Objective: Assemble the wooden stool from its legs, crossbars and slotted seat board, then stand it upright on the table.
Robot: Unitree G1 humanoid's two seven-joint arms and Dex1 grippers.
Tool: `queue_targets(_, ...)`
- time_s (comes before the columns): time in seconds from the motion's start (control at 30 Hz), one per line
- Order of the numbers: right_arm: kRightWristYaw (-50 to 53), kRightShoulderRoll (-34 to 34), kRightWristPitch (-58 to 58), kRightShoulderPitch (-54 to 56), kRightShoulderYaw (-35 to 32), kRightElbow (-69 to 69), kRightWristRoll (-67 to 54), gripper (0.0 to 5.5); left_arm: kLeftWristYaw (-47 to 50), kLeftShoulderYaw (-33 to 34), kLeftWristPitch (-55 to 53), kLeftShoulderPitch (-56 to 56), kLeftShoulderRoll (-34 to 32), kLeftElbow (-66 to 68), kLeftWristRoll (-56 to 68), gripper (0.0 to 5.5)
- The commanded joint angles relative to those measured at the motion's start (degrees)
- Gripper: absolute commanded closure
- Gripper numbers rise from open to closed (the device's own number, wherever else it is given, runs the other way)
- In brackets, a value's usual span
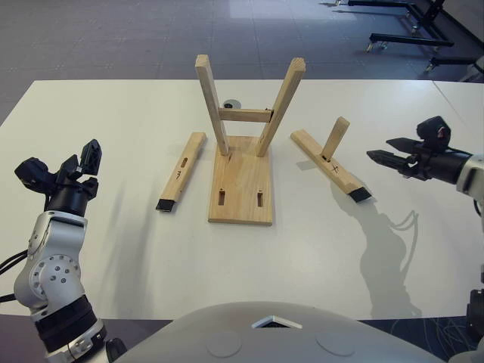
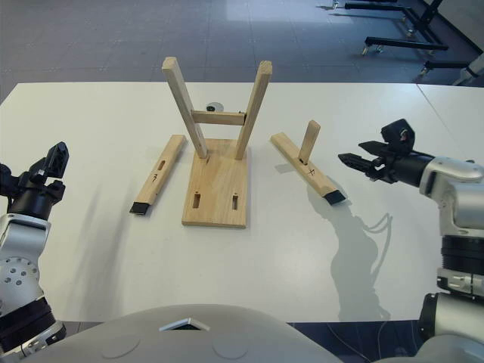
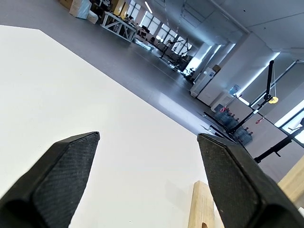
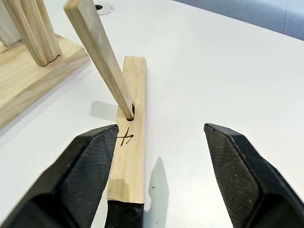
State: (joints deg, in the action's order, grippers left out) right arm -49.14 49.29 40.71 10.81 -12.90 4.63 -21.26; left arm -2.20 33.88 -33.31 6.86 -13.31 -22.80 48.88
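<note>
The slotted seat board [image 1: 242,181] lies flat in the middle of the white table [image 1: 113,113], one short end toward the robot. At its far end two legs are already in: the left standing leg [image 1: 212,102] and the right standing leg [image 1: 281,106] rise from the board and lean slightly away from each other. A fitted crossbar [image 1: 246,116] joins them partway up. Near the board's closer end, two empty slots [image 1: 221,197] sit side by side. Just to the left of the board a loose leg [image 1: 181,172] lies flat, apart from it, with its black foot cap [image 1: 164,204] at the near end. To the right lies a second flat leg [image 1: 330,165], angled away from the board. A tilted crossbar [image 1: 335,138] is stuck into its slot, and beside the slot is a pencilled mark. The right gripper [image 4: 161,127] hangs over the table's right side, near that leg and pointed toward it without touching; its fingers are spread wide with nothing between them. The left gripper [image 3: 148,140] is by the table's left edge, well apart from the wood, with its fingers also spread wide and bare. Behind the standing legs a small round dark fitting [image 1: 231,103] sits in the tabletop, and black metal frames [image 1: 408,30] stand on the grey floor beyond.
</note>
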Motion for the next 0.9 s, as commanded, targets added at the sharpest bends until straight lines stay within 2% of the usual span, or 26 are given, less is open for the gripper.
queue_targets(0.03, 4.0, -5.55, 0.69, -2.26, 1.09, 0.43, -0.09, 2.17, 0.13, -1.57, -0.01, -1.05, -0.57, 0.61, -0.43, 1.72)
queue_targets(0.1, 4.63, -7.34, 0.91, -3.24, 2.14, 0.68, -0.14, 2.17, -0.02, -2.0, 0.02, -1.45, -0.98, 0.95, -0.61, 1.72)
queue_targets(0.2, 6.64, -10.01, -2.02, -4.12, 4.93, 3.09, 2.59, 1.77, -0.32, -2.42, 0.16, -1.61, -1.22, 1.47, -0.79, 1.72)
queue_targets(0.4, 8.74, -13.38, -8.41, -2.98, 9.9, 8.18, 7.53, 0.65, -0.53, -3.81, 0.2, -2.79, -1.6, 2.55, -1.33, 1.72)
queue_targets(0.53, 9.13, -13.91, -11.52, -2.59, 11.67, 12.31, 9.91, 0.65, -1.05, -4.28, 0.21, -3.1, -2.0, 3.03, -1.57, 1.72)
queue_targets(0.63, 8.15, -13.17, -11.52, -2.92, 11.53, 14.66, 9.49, 1.02, -1.46, -4.4, 0.39, -3.1, -1.92, 3.44, -1.86, 1.72)
queue_targets(0.9, 5.48, -11.78, -10.92, -1.88, 12.56, 17.07, 9.68, 2.46, -1.28, -5.01, 1.01, -2.9, -0.76, 3.27, -2.53, 1.72)
